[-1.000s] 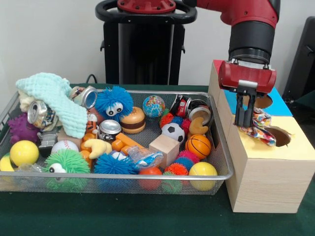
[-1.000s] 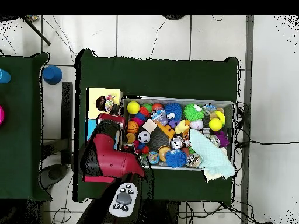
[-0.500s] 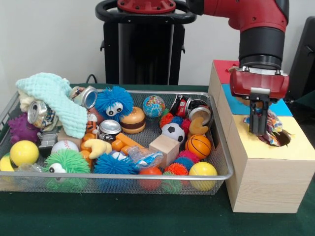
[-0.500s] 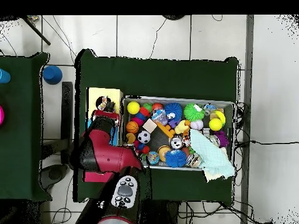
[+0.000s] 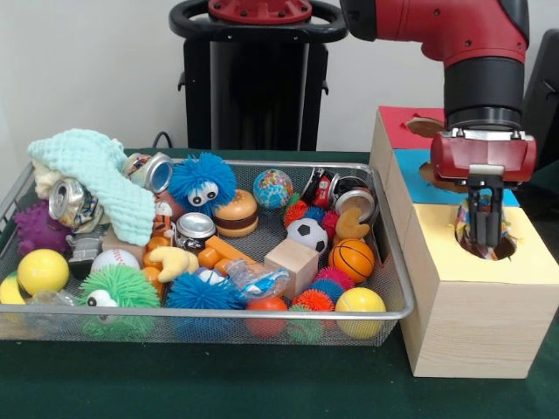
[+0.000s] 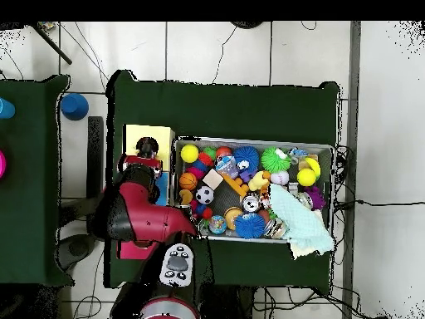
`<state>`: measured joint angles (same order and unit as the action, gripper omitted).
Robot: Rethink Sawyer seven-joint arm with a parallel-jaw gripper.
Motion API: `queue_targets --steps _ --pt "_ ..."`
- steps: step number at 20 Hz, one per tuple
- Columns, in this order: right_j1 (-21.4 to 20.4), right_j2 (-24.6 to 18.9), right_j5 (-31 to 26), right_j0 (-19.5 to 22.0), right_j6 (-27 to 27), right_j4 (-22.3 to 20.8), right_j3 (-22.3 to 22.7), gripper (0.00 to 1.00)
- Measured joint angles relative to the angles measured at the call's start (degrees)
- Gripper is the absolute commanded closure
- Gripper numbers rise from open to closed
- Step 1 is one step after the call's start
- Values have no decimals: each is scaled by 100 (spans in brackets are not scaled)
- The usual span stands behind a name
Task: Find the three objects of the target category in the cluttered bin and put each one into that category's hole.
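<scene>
The gripper [image 5: 483, 229] is seen at the right of the front view, lowered straight over the round hole [image 5: 489, 247] in the yellow section of the wooden box [image 5: 472, 305]. A bit of colourful wrapper [image 5: 464, 234] can be made out between the gripper's fingers, right at the hole's mouth, so the gripper looks pinched on it, tips just inside the rim. Most of the wrapper is hidden by the fingers and the hole's edge, so not much more of it can be told.

In the overhead view the red arm [image 6: 137, 218] is stretched up to the same yellow patch at the left, and the hole is partly covered by it.

The wire bin [image 5: 384, 310] is parked just left of the box on the green table [image 5: 218, 384], and it's stuffed: a soccer ball [image 5: 307, 234], a basketball [image 5: 352, 259], a wooden cube [image 5: 291, 265], a blue fuzzy ball with eyes [image 5: 202, 183], a crushed can [image 5: 66, 200] and a mint knitted cloth [image 5: 96, 179] draped across the upper left.
</scene>
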<state>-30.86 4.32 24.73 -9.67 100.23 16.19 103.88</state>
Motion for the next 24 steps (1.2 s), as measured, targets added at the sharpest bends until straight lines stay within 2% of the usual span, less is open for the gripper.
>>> queue_targets --steps 24 --pt "87 -32 -4 -24 0 108 -120 100"
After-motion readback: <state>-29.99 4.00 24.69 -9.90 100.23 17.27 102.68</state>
